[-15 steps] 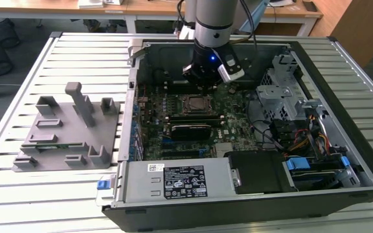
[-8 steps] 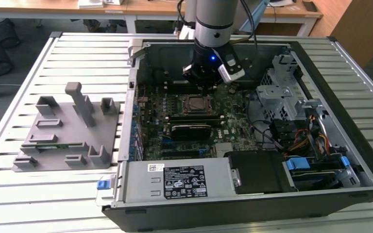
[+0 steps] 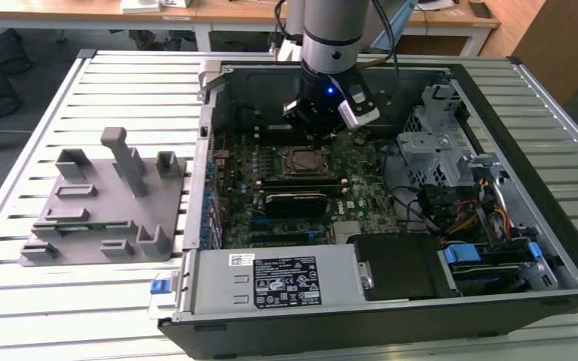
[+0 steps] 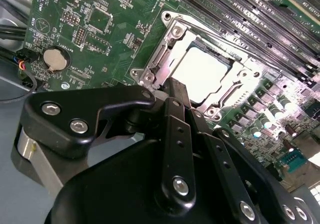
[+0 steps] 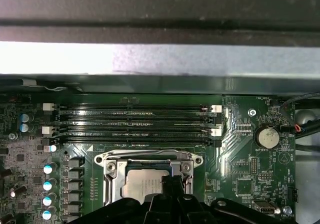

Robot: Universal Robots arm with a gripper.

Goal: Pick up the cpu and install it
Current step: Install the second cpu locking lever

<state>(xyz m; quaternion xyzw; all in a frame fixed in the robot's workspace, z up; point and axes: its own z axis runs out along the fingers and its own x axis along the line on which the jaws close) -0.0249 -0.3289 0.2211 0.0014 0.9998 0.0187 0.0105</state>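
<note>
Tool (image 4: 176,92) hangs just above the motherboard (image 4: 120,39), its fingers drawn together and empty, their tips over the edge of the cpu (image 4: 202,72), which lies flat inside the socket frame (image 4: 162,59).

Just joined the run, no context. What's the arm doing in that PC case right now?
The arm's gripper is down inside the open computer case, just over the motherboard's cpu socket. The cpu is lying in the socket frame, its silvery top visible in both wrist views, with the fingertips at its edge. The grey fixture sits on the table at the exterior view's left.
</note>
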